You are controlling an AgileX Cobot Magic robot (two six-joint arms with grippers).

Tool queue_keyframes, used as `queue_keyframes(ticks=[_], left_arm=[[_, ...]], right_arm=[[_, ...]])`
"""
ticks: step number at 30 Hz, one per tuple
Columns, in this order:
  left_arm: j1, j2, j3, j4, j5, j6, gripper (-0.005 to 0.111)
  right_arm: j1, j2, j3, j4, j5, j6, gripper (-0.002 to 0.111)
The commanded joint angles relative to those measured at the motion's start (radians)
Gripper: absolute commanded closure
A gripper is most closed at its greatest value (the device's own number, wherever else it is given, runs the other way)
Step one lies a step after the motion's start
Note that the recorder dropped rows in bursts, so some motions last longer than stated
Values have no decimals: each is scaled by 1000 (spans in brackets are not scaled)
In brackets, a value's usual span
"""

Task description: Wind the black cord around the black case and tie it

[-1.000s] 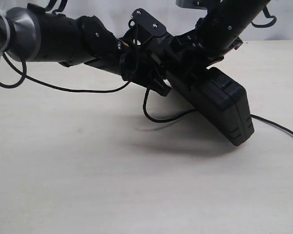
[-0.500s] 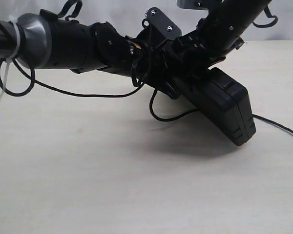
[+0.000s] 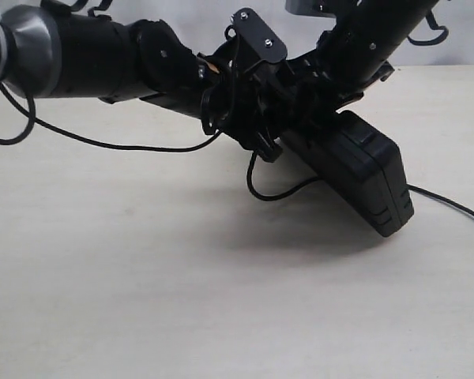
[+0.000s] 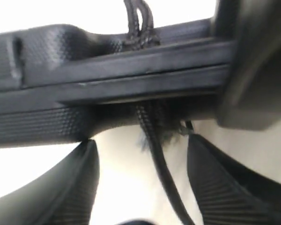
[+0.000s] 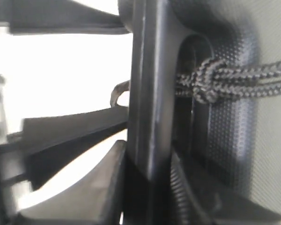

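From the exterior view we see the black case [image 3: 363, 174] held tilted above the pale counter [image 3: 142, 300], its lower corner close to the surface, though we cannot tell if it touches. The left arm [image 3: 87, 55] reaches in from the left and the right arm [image 3: 371, 39] comes down from the upper right, and the two meet at the case's raised end. The black cord [image 3: 280, 193] hangs in a loop beneath that end and trails across the counter on both sides. In the left wrist view the left gripper [image 4: 140, 143] has its jaws spread wide. The cord [image 4: 165, 178] runs freely between them, touching neither, and leads up behind the case's edge [image 4: 107, 79] to a knot with a doubled strand. In the right wrist view the right gripper [image 5: 147, 157] has its jaws pinching the rim of the case [image 5: 150, 70], one on each face. The cord's knot [image 5: 203, 84] sits against the handle slot, its doubled strands stretching away across the textured lid.
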Motion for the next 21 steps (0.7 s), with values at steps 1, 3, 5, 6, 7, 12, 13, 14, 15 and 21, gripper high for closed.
queue_keyframes(ticks=[1,3,5,6,7,12,13,14,15,21], left_arm=[[0,-51,0,34,84,-11,53],[0,-42,0,37,147,-11,53],[0,-29,0,42,158,-11,53],[0,-21,0,45,158,-11,53],[0,-13,0,55,158,-14,53],[0,43,0,59,152,-49,53],[0,53,0,59,150,-67,53],[0,61,0,59,150,-74,53],[0,62,0,59,150,-74,54],[0,64,0,59,117,-90,80]], right_arm=[[-3,1,1,-6,-3,-1,104],[-3,1,1,-6,-3,-1,104],[-3,1,1,-6,-3,-1,104],[-3,1,1,-6,-3,-1,104],[-3,1,1,-6,-3,-1,104],[-3,1,1,-6,-3,-1,104],[-3,1,1,-6,-3,-1,104],[-3,1,1,-6,-3,-1,104],[-3,1,1,-6,-3,2,104],[-3,1,1,0,-3,3,104]])
